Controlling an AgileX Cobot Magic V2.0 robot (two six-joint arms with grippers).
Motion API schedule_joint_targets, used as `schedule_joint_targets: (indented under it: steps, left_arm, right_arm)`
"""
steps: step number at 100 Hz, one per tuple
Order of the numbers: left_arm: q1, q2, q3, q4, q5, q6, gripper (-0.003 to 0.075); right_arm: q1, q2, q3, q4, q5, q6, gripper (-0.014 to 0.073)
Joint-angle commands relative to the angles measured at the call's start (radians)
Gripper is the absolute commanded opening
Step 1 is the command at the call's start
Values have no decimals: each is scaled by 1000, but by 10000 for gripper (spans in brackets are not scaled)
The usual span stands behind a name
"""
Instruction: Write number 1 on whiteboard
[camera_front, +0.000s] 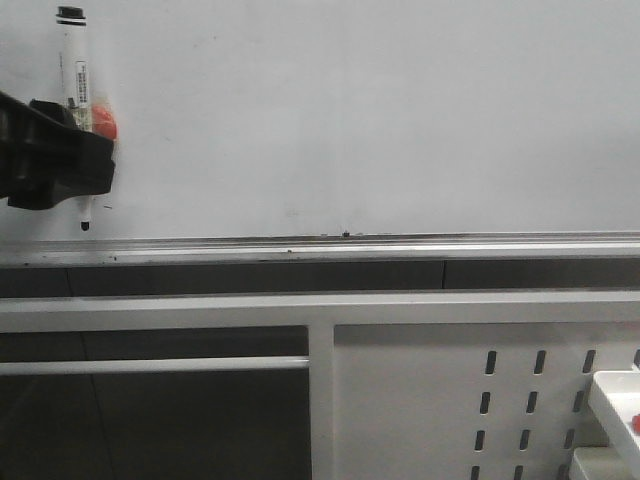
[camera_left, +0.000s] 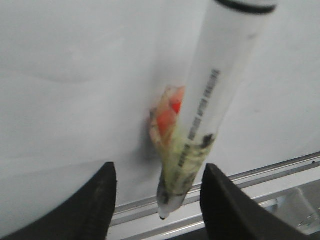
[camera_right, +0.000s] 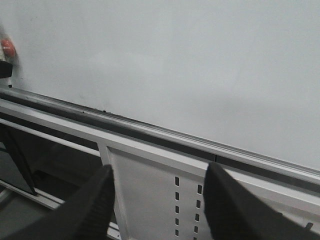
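The whiteboard (camera_front: 380, 110) fills the upper front view, with a silver rail (camera_front: 400, 243) along its lower edge. No number 1 stroke shows on it, only tiny specks. A white marker (camera_front: 73, 60) with a black cap ring stands upright against the board at far left, tip down just above the rail. An orange lump (camera_front: 106, 128) is taped to its side. My left gripper (camera_front: 90, 160) is open, its fingers on either side of the marker (camera_left: 210, 100) with gaps showing. My right gripper (camera_right: 157, 200) is open and empty, facing the board (camera_right: 175, 60) and frame.
Below the rail is a white metal frame with a perforated panel (camera_front: 450, 400) at lower right and dark open space at lower left. A white boxy object (camera_front: 615, 400) with a red spot sits at the bottom right corner.
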Motion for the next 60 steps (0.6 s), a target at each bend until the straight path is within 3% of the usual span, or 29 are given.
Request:
schedule_joint_targets:
  steps: [1,32,60]
  left_arm:
    - [-7,8,-44,12,-64,-17,358]
    - [-7,73,-80,12,-114,-17,353]
    - [-7,73,-86,12,-144,-43,292]
  right_arm:
    - [-6,23,-32,-6,-72,-10,360]
    - [-6,23,-32,-6,-72,-10,360]
    - [-6,23,-32,-6,-72,-10,360]
